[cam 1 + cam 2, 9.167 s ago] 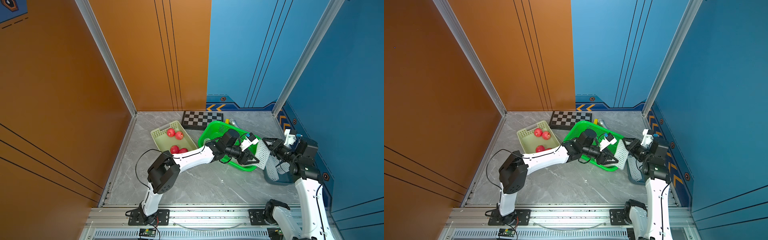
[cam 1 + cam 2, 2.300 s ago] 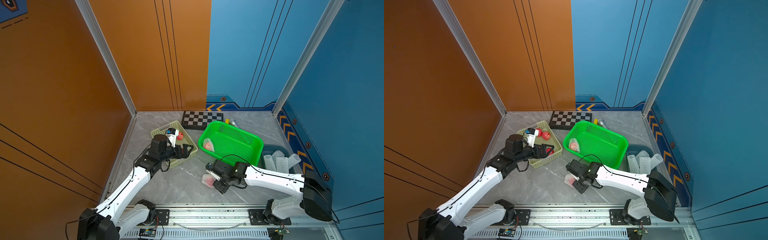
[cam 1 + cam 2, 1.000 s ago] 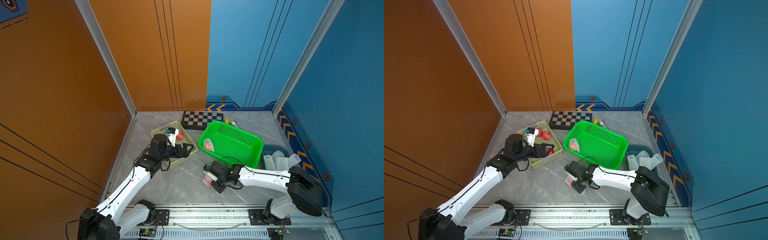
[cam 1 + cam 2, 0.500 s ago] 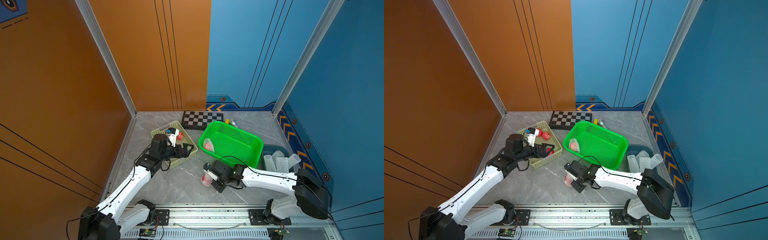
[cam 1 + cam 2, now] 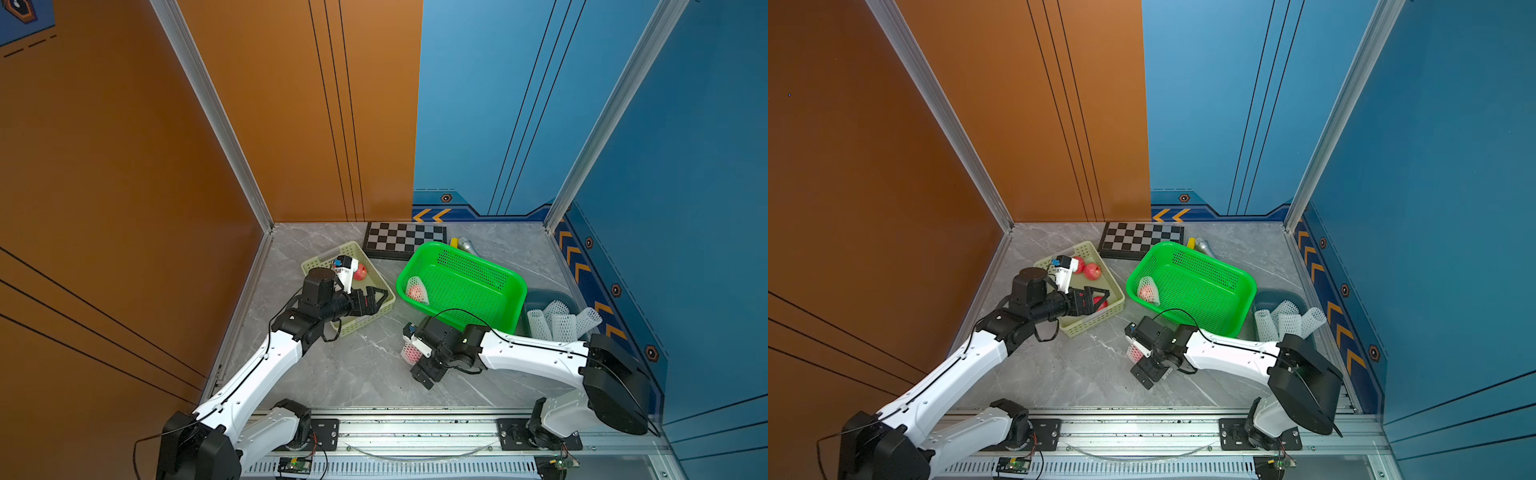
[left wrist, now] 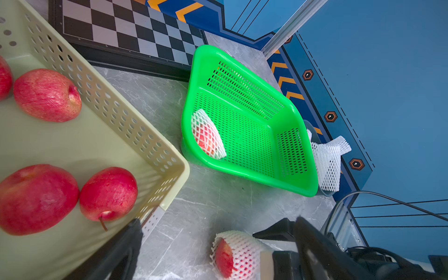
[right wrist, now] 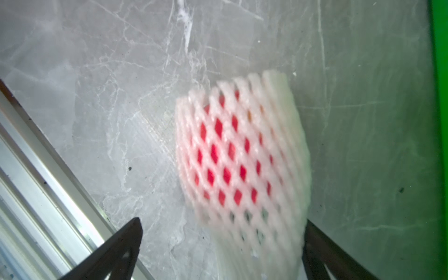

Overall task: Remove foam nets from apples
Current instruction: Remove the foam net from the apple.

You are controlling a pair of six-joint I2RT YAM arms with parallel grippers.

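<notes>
Four bare apples (image 6: pixel 47 94) are seen in the beige basket (image 6: pixel 116 101). A heap of empty nets (image 5: pixel 557 322) is piled in the dark bin (image 5: pixel 544 296) at the table's right edge; there seem to be four, though they overlap too much for a sure count. Two apples are not yet unwrapped. One netted apple (image 5: pixel 417 291) is propped in a corner of the green basket (image 5: pixel 457 249). A second netted apple (image 6: pixel 232 254) lies on the table between that basket and the front rail. The right gripper (image 7: pixel 221 220) is set just at this second one, its jaws spread wide to either side of the net's loose end, with nothing clamped. The left gripper (image 5: pixel 380 297) is held wide and empty above the beige basket. Roughly two thirds of the job is judged done. The apple on the table is judged to be the step in hand, and the one in the green basket is expected last.
</notes>
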